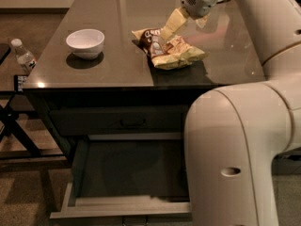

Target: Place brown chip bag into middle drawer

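The brown chip bag lies flat on the dark tabletop, right of centre. It is crinkly pale yellow with a dark brown panel. My gripper hangs just above the bag's far edge. Its jaws are open, and the long pale left finger hangs a little above the bag's top. The bag is not lifted. The middle drawer stands pulled open below the table's front. Its dark inside shows nothing in it, and my arm hides its right part.
A white bowl stands on the table's left part. A closed drawer with a dark handle sits above the open one. A water bottle stands on a lower stand at far left. My bulky arm fills the right foreground.
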Available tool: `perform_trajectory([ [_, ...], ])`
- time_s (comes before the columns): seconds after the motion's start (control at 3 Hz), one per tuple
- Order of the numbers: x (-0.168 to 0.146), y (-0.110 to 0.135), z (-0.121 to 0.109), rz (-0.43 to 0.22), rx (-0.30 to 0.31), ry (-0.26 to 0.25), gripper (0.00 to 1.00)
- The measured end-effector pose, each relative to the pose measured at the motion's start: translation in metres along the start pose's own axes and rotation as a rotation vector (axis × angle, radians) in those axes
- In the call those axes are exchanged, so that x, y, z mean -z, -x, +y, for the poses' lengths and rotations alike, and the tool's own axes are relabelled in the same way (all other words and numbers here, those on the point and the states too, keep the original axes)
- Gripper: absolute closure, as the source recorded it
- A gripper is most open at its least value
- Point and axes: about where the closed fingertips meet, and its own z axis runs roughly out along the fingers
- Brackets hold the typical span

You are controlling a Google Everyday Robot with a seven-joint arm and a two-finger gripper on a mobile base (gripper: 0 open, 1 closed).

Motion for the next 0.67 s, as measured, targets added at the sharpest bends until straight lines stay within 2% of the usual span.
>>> perform_trajectory([
  [0.33, 0.0086, 0.0110, -0.0029, -0.028, 0.009, -0.018, 0.00],
  [0.67, 0.0030, 0.0186, -0.0038, -0.029, 0.013, -0.019, 0.00],
])
